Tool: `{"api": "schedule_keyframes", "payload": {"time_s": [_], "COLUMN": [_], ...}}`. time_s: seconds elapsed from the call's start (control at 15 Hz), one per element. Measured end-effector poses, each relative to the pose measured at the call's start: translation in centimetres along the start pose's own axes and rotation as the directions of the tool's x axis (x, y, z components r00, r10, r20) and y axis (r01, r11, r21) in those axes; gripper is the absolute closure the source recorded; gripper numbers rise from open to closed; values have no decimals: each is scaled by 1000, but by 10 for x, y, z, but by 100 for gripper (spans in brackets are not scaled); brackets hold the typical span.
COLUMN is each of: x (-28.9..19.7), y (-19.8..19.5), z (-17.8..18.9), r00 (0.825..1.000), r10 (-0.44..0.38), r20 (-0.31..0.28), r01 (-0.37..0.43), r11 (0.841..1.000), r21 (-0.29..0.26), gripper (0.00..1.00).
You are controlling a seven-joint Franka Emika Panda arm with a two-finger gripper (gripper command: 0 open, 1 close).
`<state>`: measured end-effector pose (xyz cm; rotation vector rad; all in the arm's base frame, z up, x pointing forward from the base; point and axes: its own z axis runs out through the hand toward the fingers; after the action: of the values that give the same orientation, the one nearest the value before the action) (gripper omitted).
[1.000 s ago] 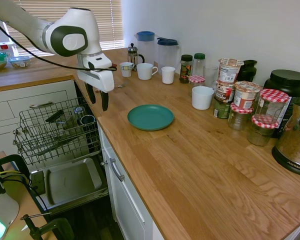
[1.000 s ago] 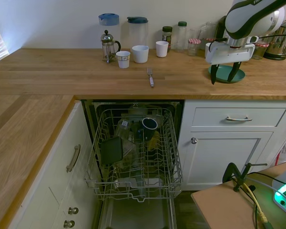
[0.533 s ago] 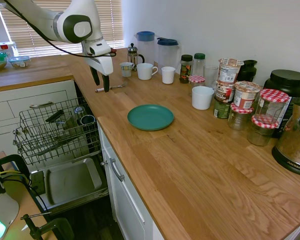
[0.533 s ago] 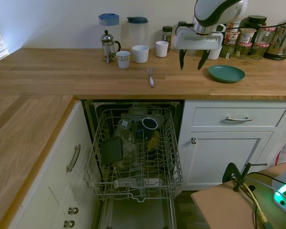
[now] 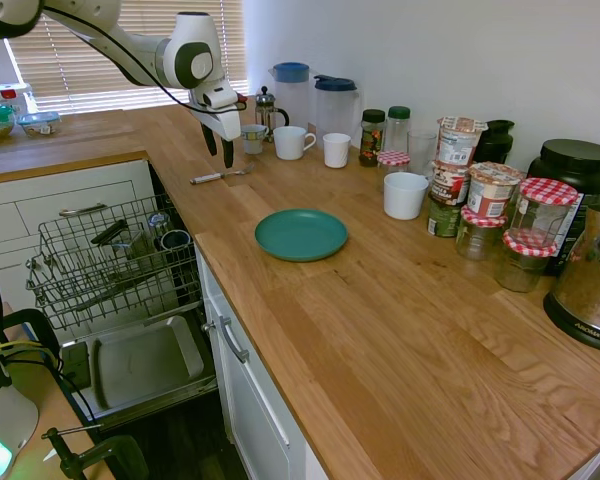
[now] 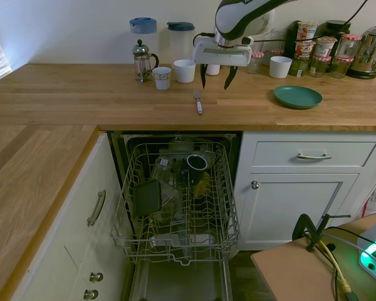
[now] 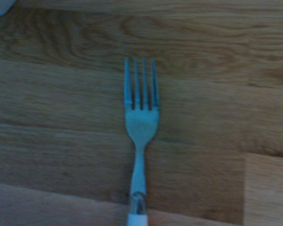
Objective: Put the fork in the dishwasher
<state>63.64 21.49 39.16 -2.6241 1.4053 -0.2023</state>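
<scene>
The fork lies flat on the wooden counter, just behind the open dishwasher. In the wrist view the fork fills the middle, tines pointing away. My gripper hangs open above the counter, a little past the fork and slightly to its right in the second exterior view, with nothing between its fingers. The dishwasher's wire rack is pulled out below the counter edge and holds cups and other dishes. The grey inner door panel lies open beneath it.
A French press, a small paper cup, white mugs and two jugs stand behind the fork. A teal plate lies to the right, with jars and a kettle beyond. White drawers flank the dishwasher.
My arm has swung along the counter from beside the teal plate towards the fork, and the open gripper now hangs close above it. The fork has not moved.
</scene>
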Motion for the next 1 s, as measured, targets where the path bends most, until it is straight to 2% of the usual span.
{"api": "schedule_keyframes", "payload": {"time_s": [0.2, 0.4, 1.0], "x": [-8, -17, -7], "y": [-22, -30, -34], "z": [23, 45, 54], "r00": [1000, 1000, 997], "r10": [13, 31, 64], "r20": [3, -2, -35], "r01": [-13, -31, -66], "r11": [1000, 999, 997], "r21": [0, -26, -46], "gripper": [0, 0, 0]}}
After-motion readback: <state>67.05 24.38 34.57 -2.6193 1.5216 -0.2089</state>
